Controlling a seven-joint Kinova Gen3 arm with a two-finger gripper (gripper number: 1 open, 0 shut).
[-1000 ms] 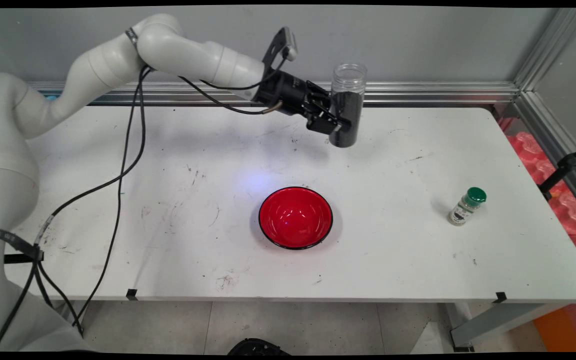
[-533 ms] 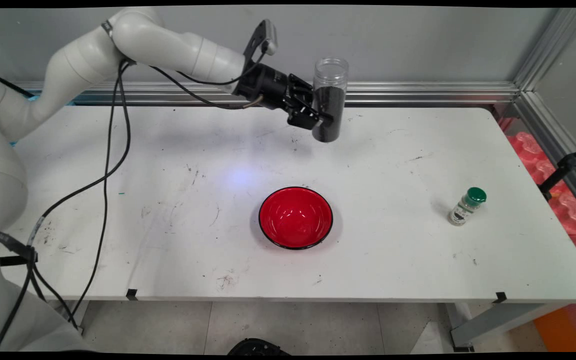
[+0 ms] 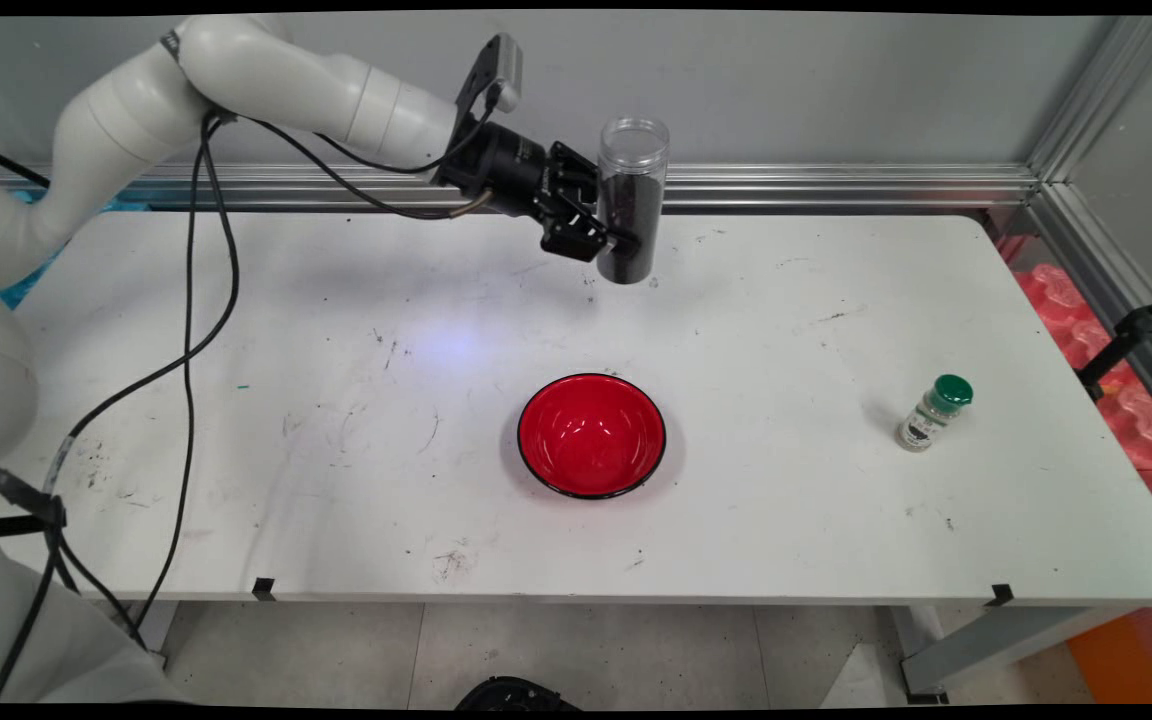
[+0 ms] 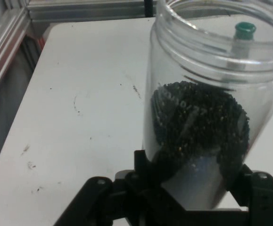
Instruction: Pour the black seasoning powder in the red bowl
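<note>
The gripper [image 3: 614, 238] is closed around the lower body of a clear plastic jar [image 3: 630, 200], which it holds upright and clear of the white table [image 3: 356, 400], above the table's far edge. In the main view, the jar is lidless, its open mouth faces up, and dark granular contents fill it to roughly two thirds of its height. Compared with the views from half a second and one second ago, the gripper and jar have shifted toward the picture's left and slightly upward, with the jar's upright attitude unchanged; the contents appear undisturbed. The jar now hangs beyond the red bowl [image 3: 591, 435] and nearly in line with it, though well apart from it. The bowl sits near the table's middle and looks empty. A small green-capped spice bottle [image 3: 933, 412] stands near the table's right end, well apart from both. In the hand view, the gripper [image 4: 193, 190] has a finger on either side of the jar [image 4: 207, 108]; the jar fills most of the picture, its threaded rim at the top and the dark granules [image 4: 197, 127] behind the wall. The spice bottle [image 4: 244, 32] shows through the jar's clear upper wall, far across the table [image 4: 79, 117].
</note>
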